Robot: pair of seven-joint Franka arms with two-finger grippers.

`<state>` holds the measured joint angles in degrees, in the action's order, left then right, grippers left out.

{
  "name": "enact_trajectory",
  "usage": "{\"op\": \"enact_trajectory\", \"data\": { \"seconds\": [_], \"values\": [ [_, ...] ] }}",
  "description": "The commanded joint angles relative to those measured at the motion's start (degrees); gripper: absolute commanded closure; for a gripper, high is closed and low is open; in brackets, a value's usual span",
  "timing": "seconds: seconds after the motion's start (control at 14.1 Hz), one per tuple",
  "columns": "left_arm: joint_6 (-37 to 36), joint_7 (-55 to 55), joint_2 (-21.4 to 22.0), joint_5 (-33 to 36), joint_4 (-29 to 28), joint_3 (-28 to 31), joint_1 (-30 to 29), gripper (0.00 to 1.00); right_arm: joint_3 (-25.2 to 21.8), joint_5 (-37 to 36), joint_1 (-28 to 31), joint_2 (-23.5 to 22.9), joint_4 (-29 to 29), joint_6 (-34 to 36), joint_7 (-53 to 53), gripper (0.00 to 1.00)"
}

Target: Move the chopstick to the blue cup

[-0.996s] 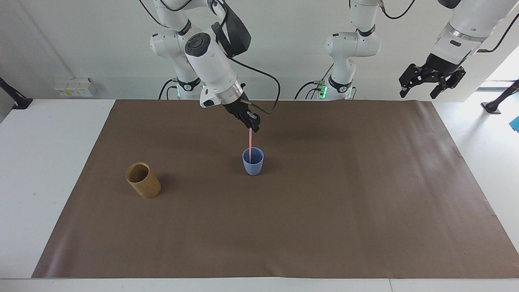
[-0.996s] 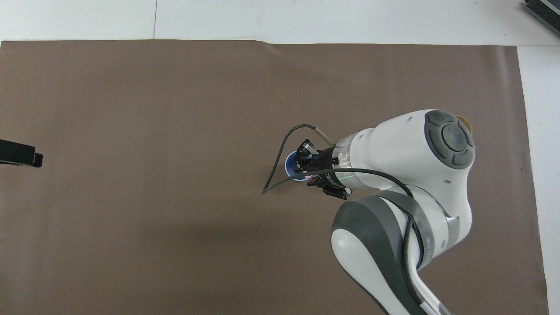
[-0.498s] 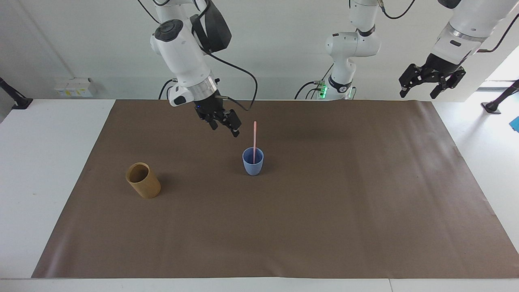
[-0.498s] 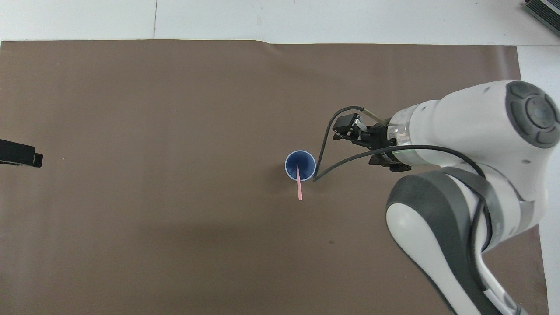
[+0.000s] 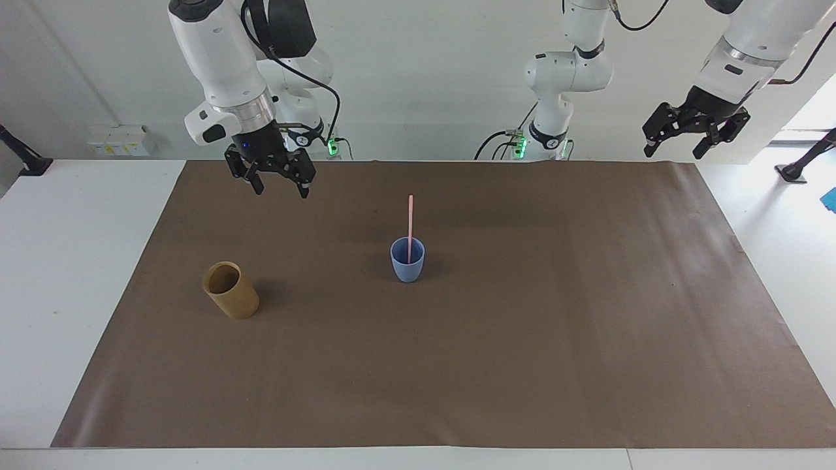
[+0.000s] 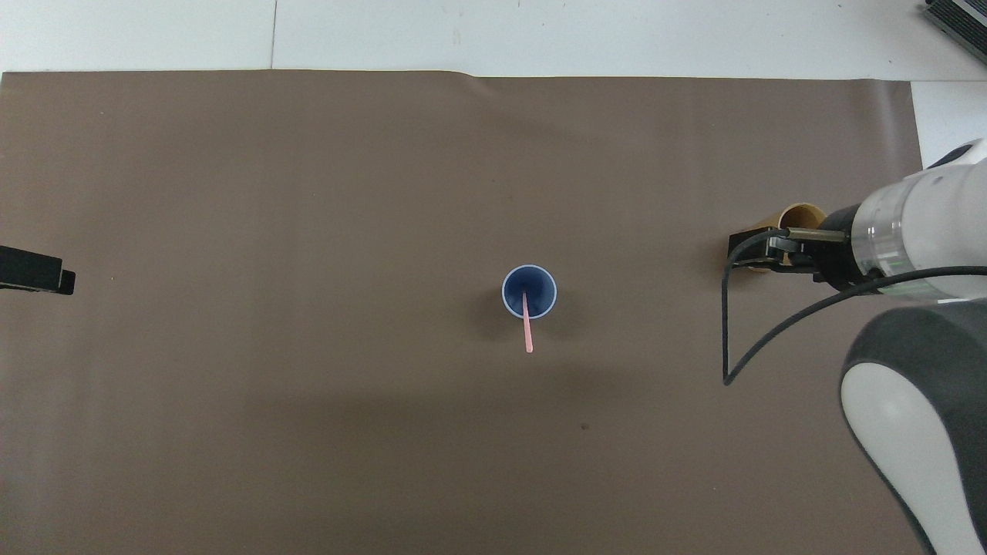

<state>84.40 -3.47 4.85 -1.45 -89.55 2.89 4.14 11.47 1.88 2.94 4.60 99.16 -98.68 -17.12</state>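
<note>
A robotics laboratory is indicated: two white jointed robot arms [image 5: 222,59] are mounted at a white table [image 5: 78,261] covered by a brown paper sheet [image 5: 522,339], against a bare white wall [image 5: 450,78].

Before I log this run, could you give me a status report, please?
Both pincers open, empty: right, left. Chopstick standing in blue cup. Nothing obstructing.
</note>
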Motion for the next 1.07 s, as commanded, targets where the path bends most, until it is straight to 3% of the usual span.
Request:
{"op": "enact_trajectory", "data": {
  "seconds": [0.0,0.28,0.71,1.0],
  "values": [
    [-1.2,0.0,0.4,0.3,0.3,0.1,-0.1,0.0,0.7,-1.7,1.7,-1.9,-8.0,7.5,2.2,0.0],
    [-1.2,0.0,0.4,0.3,0.3,0.1,-0.1,0.0,0.5,-1.8,4.7,-2.3,-12.8,13.4,2.4,0.0],
    [-1.2,0.0,0.4,0.3,0.3,0.0,-0.1,0.0,-11.2,-0.9,-5.1,-1.6,-12.5,13.1,6.8,0.0],
    [-1.2,0.0,0.4,0.3,0.3,0.0,-0.1,0.0,-11.2,-1.4,-5.1,-1.8,-12.1,12.6,6.7,0.0]
  ]
}}
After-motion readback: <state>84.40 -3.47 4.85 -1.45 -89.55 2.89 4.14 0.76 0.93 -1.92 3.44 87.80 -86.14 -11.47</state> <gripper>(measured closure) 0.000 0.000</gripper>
